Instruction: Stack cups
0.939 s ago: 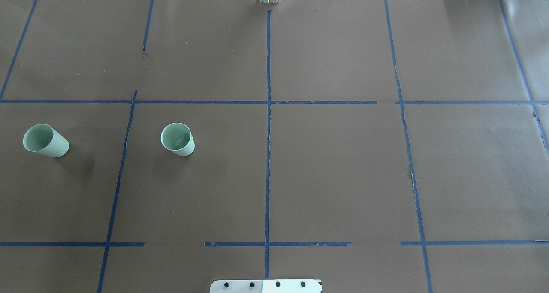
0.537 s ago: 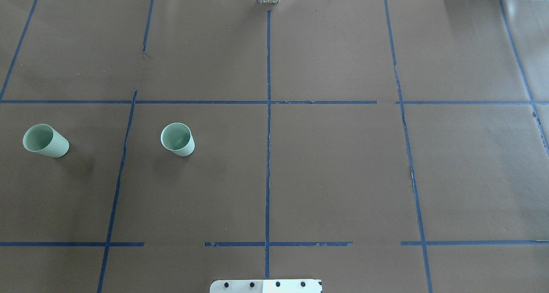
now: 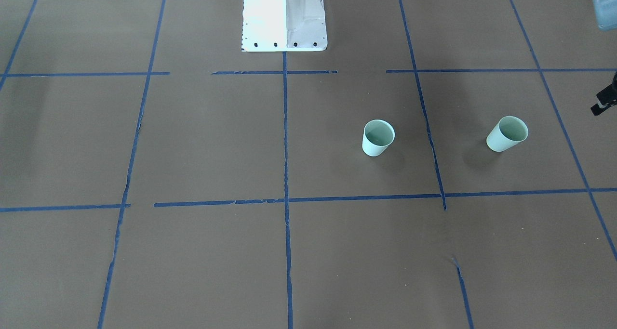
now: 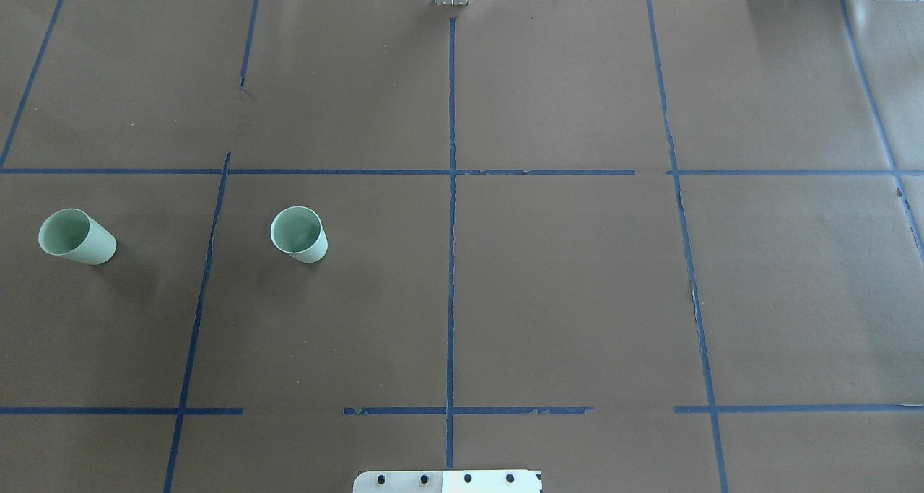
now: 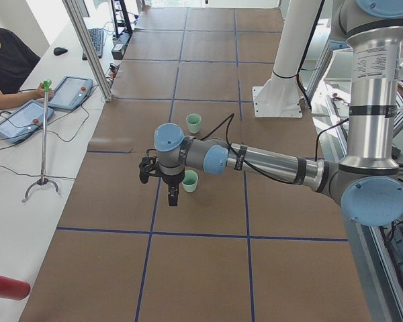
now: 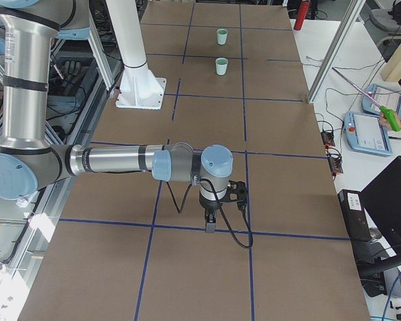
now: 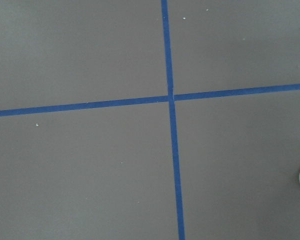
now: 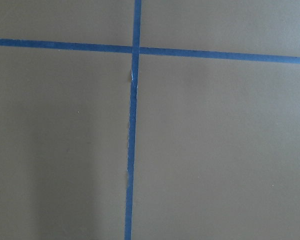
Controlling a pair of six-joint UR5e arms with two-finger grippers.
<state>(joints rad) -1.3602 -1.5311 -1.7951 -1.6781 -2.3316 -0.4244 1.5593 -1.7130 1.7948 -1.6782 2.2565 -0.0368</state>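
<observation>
Brown tabletop (image 4: 577,298), inner cup (image 4: 299,234), outer cup (image 4: 77,237) apart; left hand (image 5: 172,196), right hand (image 6: 210,224): empty, grip opening unreadable.

Below my left end effector (image 5: 172,200) the brown bench (image 5: 208,268) carries a blue tape cross (image 7: 171,97). Another cross (image 8: 135,50) lies below my right end effector (image 6: 210,227). Beyond the left one, off the bench, sit two tablets (image 5: 70,92) and a stand (image 5: 43,154).

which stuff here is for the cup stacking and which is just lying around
For the job:
cup nearer the middle
cup near the left edge

Just lying about:
blue tape grid
white base plate
tablet
red cylinder
</observation>
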